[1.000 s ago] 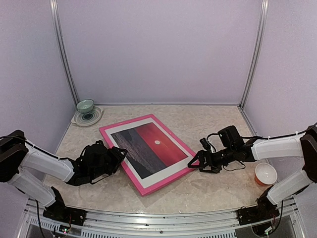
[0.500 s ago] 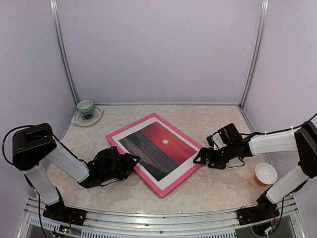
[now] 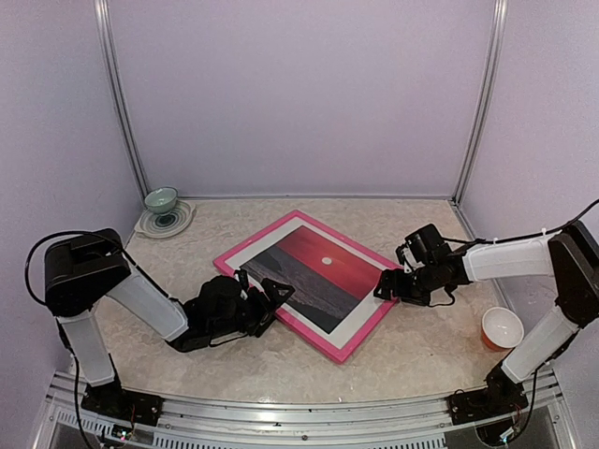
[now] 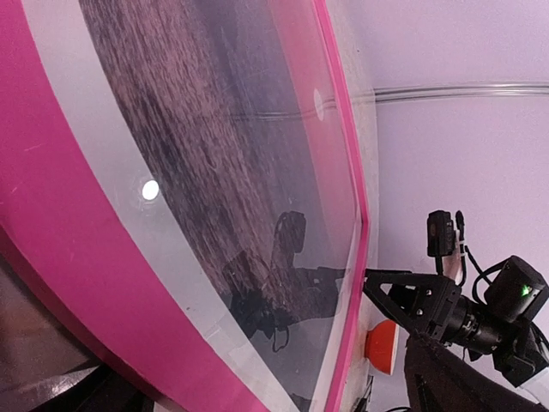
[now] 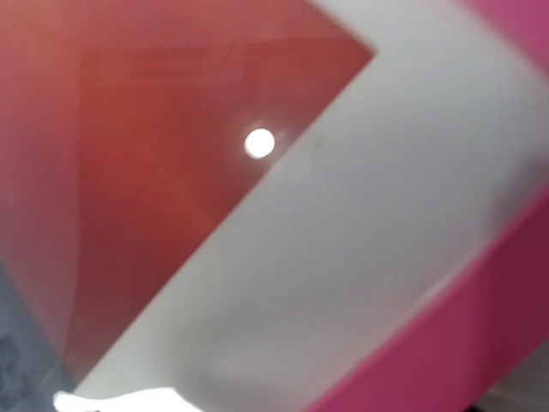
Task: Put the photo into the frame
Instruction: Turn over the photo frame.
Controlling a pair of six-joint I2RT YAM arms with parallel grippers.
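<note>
The pink frame point(image 3: 350, 244) lies flat and front up in the middle of the table, turned like a diamond. The photo point(image 3: 323, 267), a red sky with a white sun over dark water, sits inside it behind a white mat point(image 3: 360, 318). My left gripper point(image 3: 262, 292) is low at the frame's near-left rail, with its jaws open and spread at the edge. My right gripper point(image 3: 382, 288) is at the frame's right corner, jaws apart. The left wrist view shows the rail point(image 4: 51, 240) and the photo point(image 4: 214, 172) close up. The right wrist view shows the photo point(image 5: 171, 172) and the rail point(image 5: 480, 343), blurred.
A green bowl point(image 3: 161, 199) stands on a plate point(image 3: 173, 223) at the back left corner. An orange cup point(image 3: 503, 327) sits by the right wall, under my right arm. Booth walls close the back and sides.
The frame has slid right and away, turning as it went. My left gripper followed it and opened off the rail. My right gripper pulled back right, staying at the corner.
</note>
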